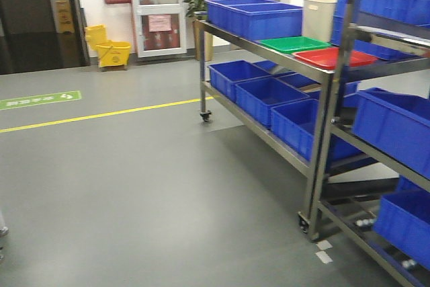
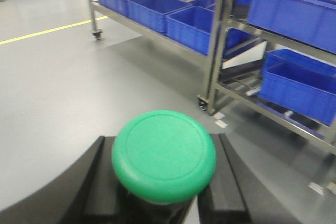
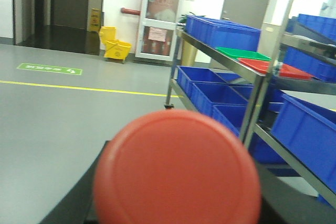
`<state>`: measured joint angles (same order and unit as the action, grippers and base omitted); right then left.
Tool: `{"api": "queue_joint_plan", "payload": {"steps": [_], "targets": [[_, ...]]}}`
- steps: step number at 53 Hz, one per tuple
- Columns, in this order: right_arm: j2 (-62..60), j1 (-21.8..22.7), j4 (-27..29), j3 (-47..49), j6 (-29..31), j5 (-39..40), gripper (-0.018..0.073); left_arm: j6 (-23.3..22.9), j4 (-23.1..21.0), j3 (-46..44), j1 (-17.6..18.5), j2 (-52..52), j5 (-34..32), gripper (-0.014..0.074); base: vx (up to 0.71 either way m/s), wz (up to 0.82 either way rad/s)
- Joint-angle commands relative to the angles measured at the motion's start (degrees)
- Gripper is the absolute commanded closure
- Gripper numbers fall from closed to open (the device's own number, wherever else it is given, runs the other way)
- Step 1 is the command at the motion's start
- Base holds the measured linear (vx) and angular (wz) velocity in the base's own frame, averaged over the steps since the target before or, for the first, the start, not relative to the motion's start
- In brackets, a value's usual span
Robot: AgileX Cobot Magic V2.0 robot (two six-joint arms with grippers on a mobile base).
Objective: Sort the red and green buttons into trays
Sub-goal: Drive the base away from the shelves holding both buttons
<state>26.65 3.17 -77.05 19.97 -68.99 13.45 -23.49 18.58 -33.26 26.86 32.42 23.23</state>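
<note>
My left gripper [image 2: 164,182] is shut on the green button [image 2: 164,153], whose round green cap fills the space between the black fingers [image 2: 84,182]. My right gripper [image 3: 176,192] is shut on the red button [image 3: 177,169], whose red cap hides most of the jaws. The green tray [image 1: 294,44] and the red tray [image 1: 334,57] lie side by side on the top shelf of a steel cart, far ahead to the right. They also show in the right wrist view, green tray [image 3: 242,53] and red tray [image 3: 273,67]. Neither gripper shows in the front view.
The wheeled steel cart [image 1: 269,52] carries deep blue crates [image 1: 255,18] on top and more below [image 1: 269,99]. A second steel rack [image 1: 376,132] with blue crates stands nearer on the right. A cream bin [image 1: 318,17] sits behind the trays. Grey floor with a yellow line [image 1: 101,115] lies to the left.
</note>
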Motion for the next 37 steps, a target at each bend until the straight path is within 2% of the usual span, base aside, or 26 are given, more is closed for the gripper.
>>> {"api": "queue_joint_plan", "payload": {"steps": [1, 20, 37], "targets": [[0.24, 0.26, 0.74, 1.92, 0.14, 0.90, 0.0569, -0.03, 0.63, -1.81, 0.38, 0.12, -4.61, 0.0596, 0.14, 0.30], [0.16, 0.26, 0.74, 1.92, 0.14, 0.95, 0.0569, -0.03, 0.63, -1.81, 0.38, 0.12, -4.61, 0.0596, 0.20, 0.25], [0.16, 0.26, 0.74, 1.92, 0.14, 0.95, 0.0569, -0.04, 0.63, -1.81, 0.38, 0.12, -4.56, 0.0596, 0.37, 0.07]]}}
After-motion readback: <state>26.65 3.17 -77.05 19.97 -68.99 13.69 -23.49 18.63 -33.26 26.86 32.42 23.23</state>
